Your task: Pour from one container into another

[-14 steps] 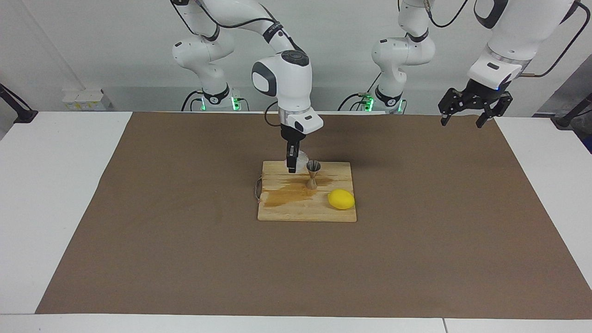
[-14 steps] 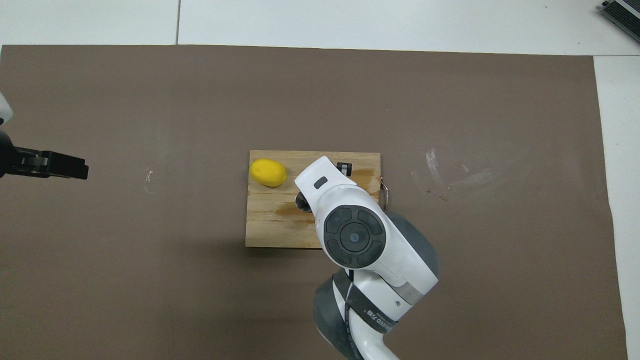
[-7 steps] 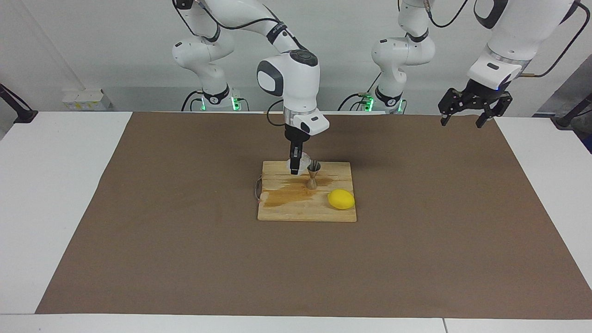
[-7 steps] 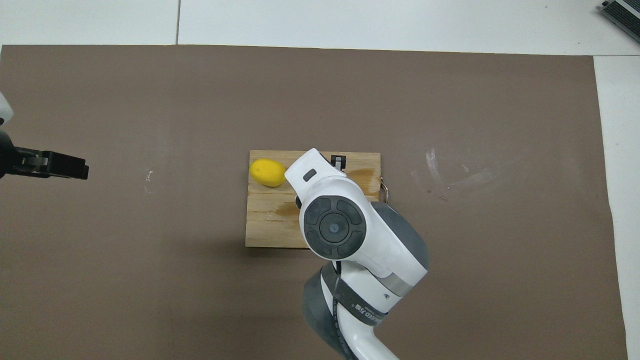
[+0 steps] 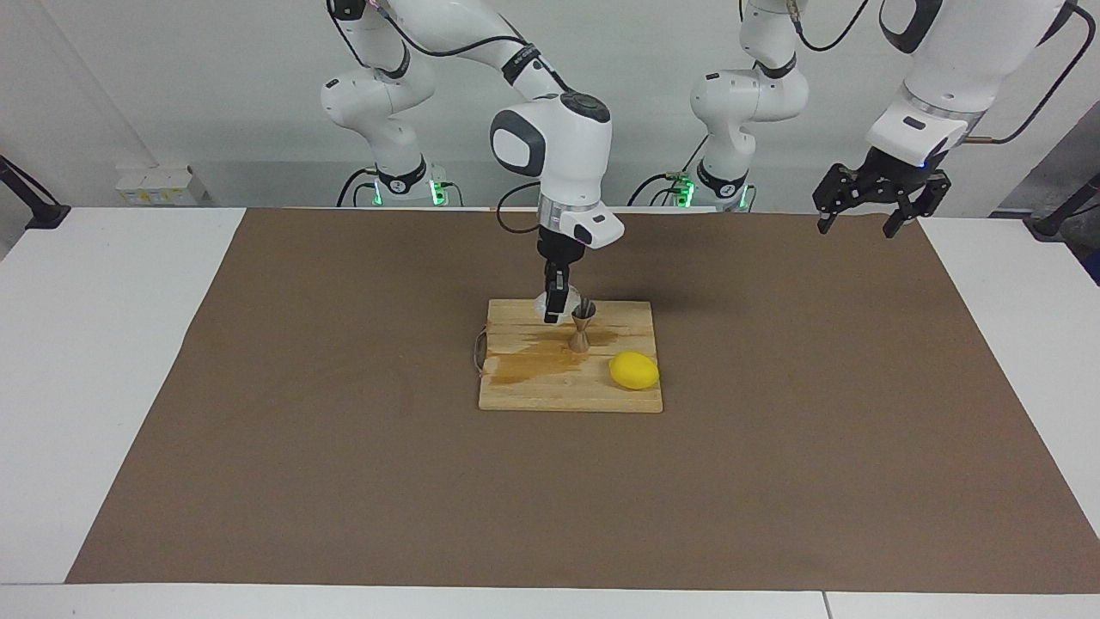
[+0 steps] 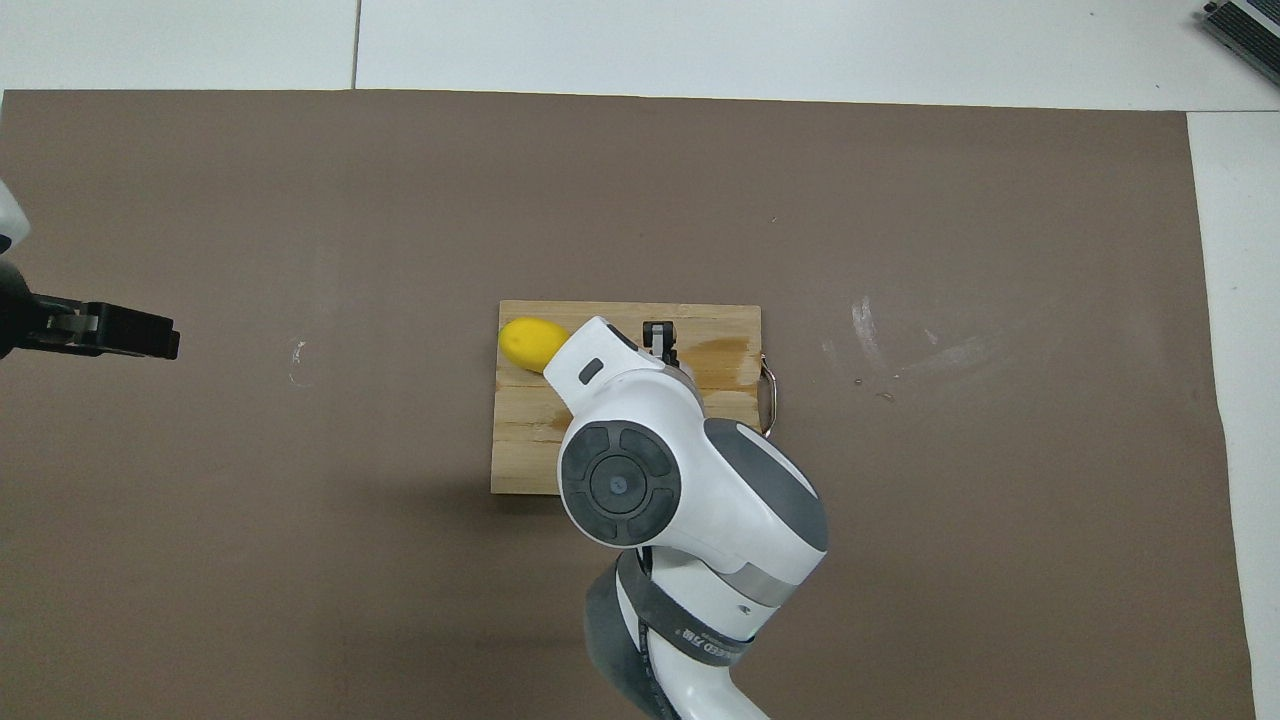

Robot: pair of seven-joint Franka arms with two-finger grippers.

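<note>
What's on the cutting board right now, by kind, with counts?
Glass cup: 1, held in the right gripper over the wooden cutting board
Metal jigger: 1, upright on the board
Lemon: 1, on the board
Total: 3
The left gripper waits, jaws open, at the left arm's end of the table.

From overhead the right arm (image 6: pixel 690 500) hides the jigger and glass cup and covers part of the lemon (image 6: pixel 530 343).
</note>
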